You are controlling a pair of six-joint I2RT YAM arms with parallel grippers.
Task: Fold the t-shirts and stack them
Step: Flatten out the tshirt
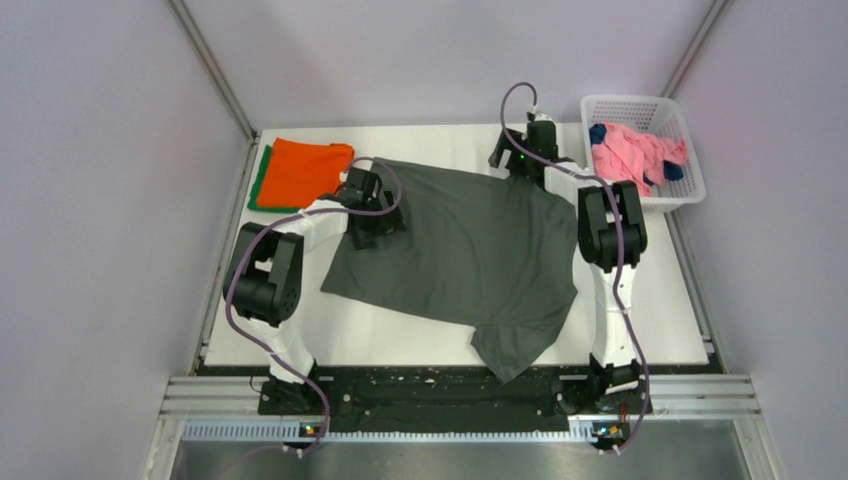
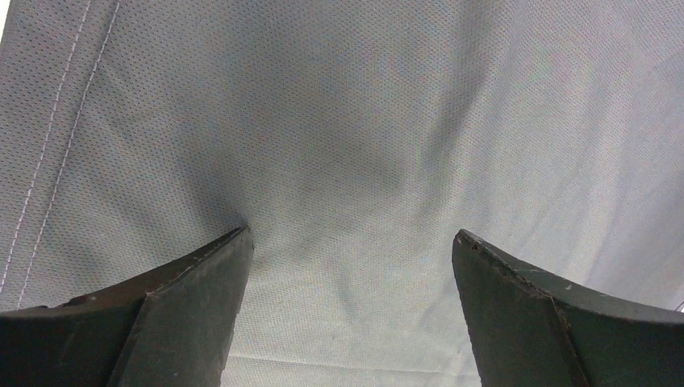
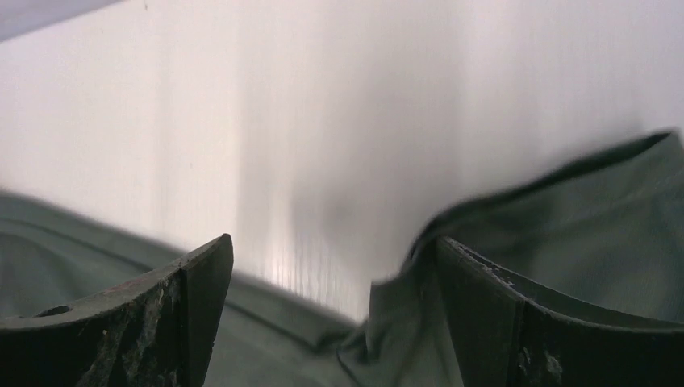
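1. Top external view: I see the olive-grey t-shirt (image 1: 460, 250) spread flat mid-table (image 1: 655, 300), one sleeve reaching the near edge.
2. Left gripper (image 2: 351, 238) sits at its left edge, jaws wide apart, tips on the cloth, gripping nothing.
3. Right gripper (image 3: 331, 242) is at the far hem, jaws spread, clamping nothing; the view is blurred.
4. Orange t-shirt (image 1: 310, 170) lies folded on the green t-shirt (image 1: 261, 182), far left.

You face a lab test cell: plain grey panel walls (image 1: 100, 200) box in a white table (image 1: 400, 335), with the left arm (image 1: 270, 280) and right arm (image 1: 612, 230) bolted by aluminium rails (image 1: 700, 392) at 6 o'clock.
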